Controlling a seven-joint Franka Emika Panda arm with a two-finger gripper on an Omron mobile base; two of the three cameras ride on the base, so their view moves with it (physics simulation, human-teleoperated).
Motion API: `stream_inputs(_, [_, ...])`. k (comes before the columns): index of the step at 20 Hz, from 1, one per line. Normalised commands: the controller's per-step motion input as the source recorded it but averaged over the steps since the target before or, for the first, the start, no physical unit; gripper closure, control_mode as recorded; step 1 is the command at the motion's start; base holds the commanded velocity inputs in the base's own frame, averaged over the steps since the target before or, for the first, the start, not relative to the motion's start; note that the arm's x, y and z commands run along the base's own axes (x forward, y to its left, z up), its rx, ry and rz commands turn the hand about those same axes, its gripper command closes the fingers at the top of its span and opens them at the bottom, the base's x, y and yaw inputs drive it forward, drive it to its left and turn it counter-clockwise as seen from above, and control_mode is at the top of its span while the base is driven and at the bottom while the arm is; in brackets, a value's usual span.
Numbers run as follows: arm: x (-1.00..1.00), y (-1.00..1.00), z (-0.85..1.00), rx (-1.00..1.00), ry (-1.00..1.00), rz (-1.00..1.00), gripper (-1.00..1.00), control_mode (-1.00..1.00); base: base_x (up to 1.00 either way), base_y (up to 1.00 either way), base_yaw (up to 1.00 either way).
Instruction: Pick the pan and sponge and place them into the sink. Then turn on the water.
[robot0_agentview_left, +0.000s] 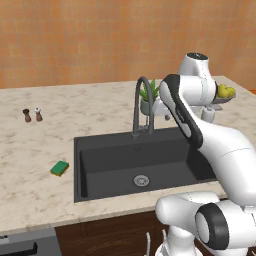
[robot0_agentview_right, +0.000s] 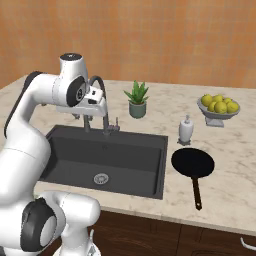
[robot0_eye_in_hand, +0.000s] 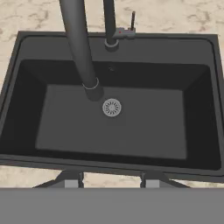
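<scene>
The sink (robot0_agentview_left: 110, 167) (robot0_agentview_right: 130, 160) (robot0_eye_in_hand: 144, 131) is a dark grey basin with a round metal drain (robot0_eye_in_hand: 111, 107) and a tall arched tap (robot0_agentview_left: 137, 105) (robot0_agentview_right: 105, 117) (robot0_eye_in_hand: 78, 43). On the counter left of the basin lies the green sponge (robot0_agentview_left: 60, 168). The black pan (robot0_agentview_right: 192, 162) rests on the counter right of the basin, its handle pointing to the front edge. My gripper (robot0_eye_in_hand: 110, 180) hangs above the basin's front part, looking straight down into it. It is open, with nothing between its fingers, far from both pan and sponge.
A potted plant (robot0_agentview_right: 137, 100) stands behind the sink, a white soap dispenser (robot0_agentview_right: 186, 130) just behind the pan, and a bowl of lemons (robot0_agentview_right: 218, 107) at the back right. Two small shakers (robot0_agentview_left: 32, 115) stand at the far left. The tap's lever (robot0_eye_in_hand: 131, 24) sticks up beside its base.
</scene>
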Motion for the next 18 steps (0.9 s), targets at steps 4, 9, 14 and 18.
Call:
stream_inputs(4, [-0.01,-0.52,0.0,0.0,-0.01,0.0,-1.0,-1.0,0.0,0.0,0.0])
stream_inputs(9, [-0.01,-1.0,-0.11,0.0,0.05,0.0,-1.0,-1.0,0.0,0.0,0.0])
stream_inputs(14, [0.06,-1.0,-0.45,0.01,0.11,0.0,-1.0,-1.0,0.0,0.0,0.0])
stream_inputs(18, [0.48,-1.0,-0.66,0.02,0.04,-0.01,-1.0,-1.0,0.0,0.0,0.0])
